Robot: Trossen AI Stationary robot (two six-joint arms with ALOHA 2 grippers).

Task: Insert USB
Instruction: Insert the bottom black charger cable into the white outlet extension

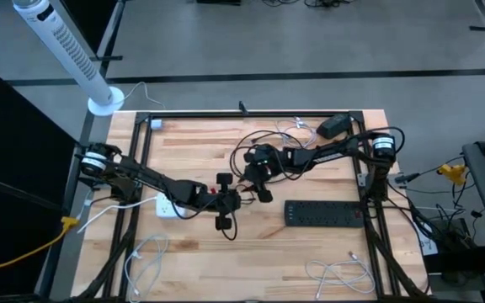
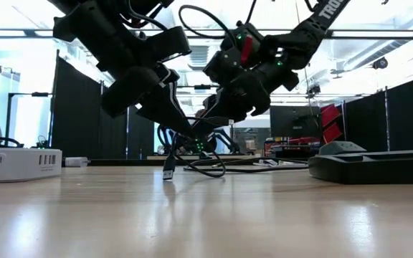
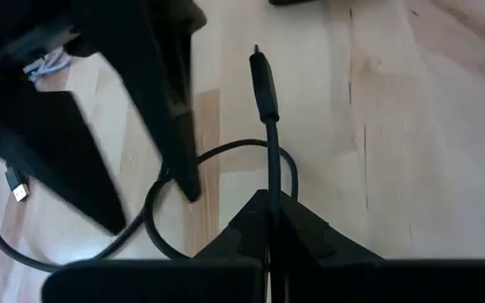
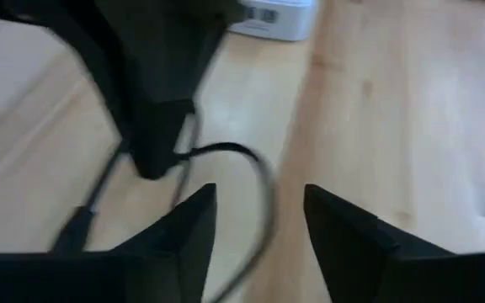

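A black USB cable [image 1: 255, 151] lies looped on the wooden table. Its plug [image 3: 263, 80] sticks out ahead of my left gripper [image 3: 272, 210], which is shut on the cord at mid-table [image 1: 232, 202]. In the low view the plug [image 2: 169, 172] hangs down just above the tabletop. My right gripper [image 4: 259, 210] is open and touches nothing. It hovers just beyond the left one [image 1: 261, 187], with the left gripper's fingers and the cable loop [image 4: 234, 151] in front of it. A white charger block [image 1: 167, 204] sits to the left. My left gripper pinches the black cord between its two fingers a short way behind the plug [image 3: 271, 168]. The cord runs along the fingers, and the plug points out past their tips. In the low view the fingers [image 2: 178, 122] slant downward and the plug end hangs below them. The rest of the cord loops slack on the table.
A black power strip [image 1: 322, 212] lies at the right. White cables lie near the front edge [image 1: 146, 252] [image 1: 343, 273], and a black adapter [image 1: 335, 126] and more cords lie at the far right. A white tower fan [image 1: 66, 50] stands off the table's far left corner.
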